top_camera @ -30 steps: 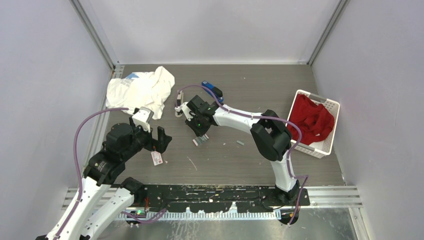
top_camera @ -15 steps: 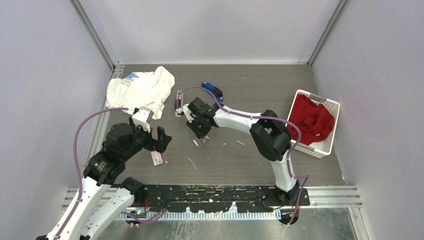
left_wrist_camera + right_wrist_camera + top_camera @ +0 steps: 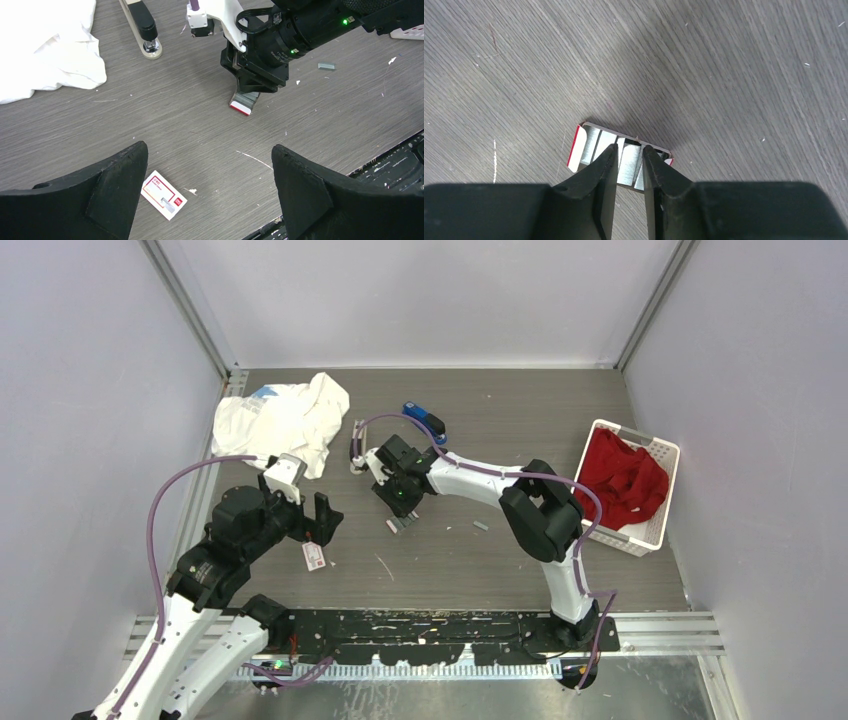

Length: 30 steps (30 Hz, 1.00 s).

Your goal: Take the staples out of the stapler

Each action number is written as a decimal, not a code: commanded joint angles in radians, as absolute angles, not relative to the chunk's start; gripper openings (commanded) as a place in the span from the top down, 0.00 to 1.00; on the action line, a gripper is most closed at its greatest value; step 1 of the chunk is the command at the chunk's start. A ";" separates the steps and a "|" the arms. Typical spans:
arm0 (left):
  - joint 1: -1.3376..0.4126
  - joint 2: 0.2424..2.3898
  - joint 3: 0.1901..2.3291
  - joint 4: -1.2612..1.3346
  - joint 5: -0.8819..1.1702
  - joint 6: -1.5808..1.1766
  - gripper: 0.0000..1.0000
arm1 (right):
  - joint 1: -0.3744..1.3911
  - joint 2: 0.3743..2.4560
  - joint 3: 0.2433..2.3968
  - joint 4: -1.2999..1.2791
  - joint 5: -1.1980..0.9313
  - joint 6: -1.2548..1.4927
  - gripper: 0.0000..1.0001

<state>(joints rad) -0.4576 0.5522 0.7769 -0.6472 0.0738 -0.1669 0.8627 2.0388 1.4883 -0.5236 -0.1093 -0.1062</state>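
Several silvery staples (image 3: 629,162) lie side by side in a small open white-and-red box (image 3: 576,145) on the table. My right gripper (image 3: 629,147) points down at a slant over the box. Its jaws stand a narrow gap apart, with one strip showing in the gap. From above, this gripper (image 3: 400,502) hides most of the box (image 3: 402,524). A loose staple strip (image 3: 481,526) lies to its right. A black-and-cream stapler (image 3: 144,27) lies behind, near the cloth. My left gripper (image 3: 208,146) hangs wide open and empty above the table.
A flat white-and-red box (image 3: 163,194) lies under my left gripper. A crumpled white cloth (image 3: 285,420) sits at the back left. A blue and black object (image 3: 425,422) is behind the right arm. A white basket (image 3: 660,452) holding red cloth (image 3: 620,480) stands at the right.
My right gripper's jaws have parted slightly over the box of staples. The left arm has not moved.
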 commanded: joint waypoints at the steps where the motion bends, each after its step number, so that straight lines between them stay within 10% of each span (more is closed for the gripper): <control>1: -0.452 0.549 0.779 -0.599 0.095 -0.153 0.07 | 0.862 1.968 1.483 -0.494 -0.091 -0.106 0.68; 30: -0.437 0.543 0.778 -0.595 0.097 -0.151 0.07 | 0.748 1.753 1.391 -0.556 -0.646 -0.349 0.66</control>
